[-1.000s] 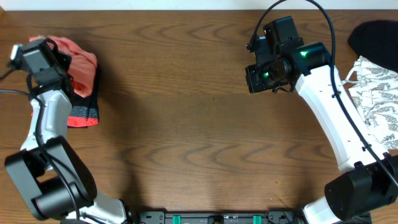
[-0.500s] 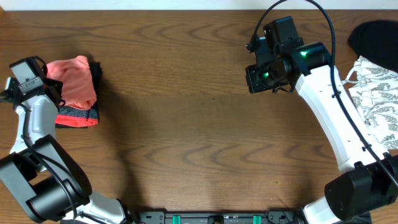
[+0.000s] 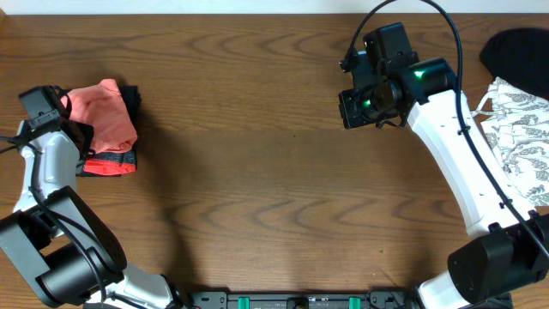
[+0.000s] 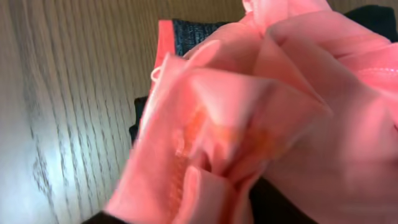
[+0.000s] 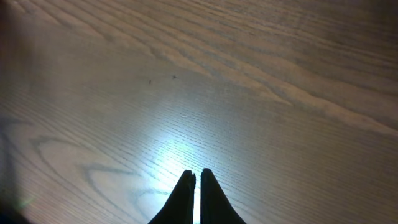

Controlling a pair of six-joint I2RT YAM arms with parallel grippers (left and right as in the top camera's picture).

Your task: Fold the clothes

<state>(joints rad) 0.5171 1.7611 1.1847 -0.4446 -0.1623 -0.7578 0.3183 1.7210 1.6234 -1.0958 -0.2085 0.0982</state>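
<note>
Your left arm (image 3: 50, 167) is sitting a touch closer to the salmon-pink garment (image 3: 107, 116) than half a second ago. It's still lying bunched on the black one with the red-grey band (image 3: 110, 161) at the counter's (image 3: 257, 172) far left. Left jaws: about half open and opening, fabric's filling that wrist view. Right jaws are staying pinched together, unmoved.

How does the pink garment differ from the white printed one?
Pink garment is plain and bunched; white garment has grey print and lies flatter. Pink garment sits far left on a black piece with a red-grey band; white garment sits far right, cut off by the frame. Neither is neatly folded.
</note>
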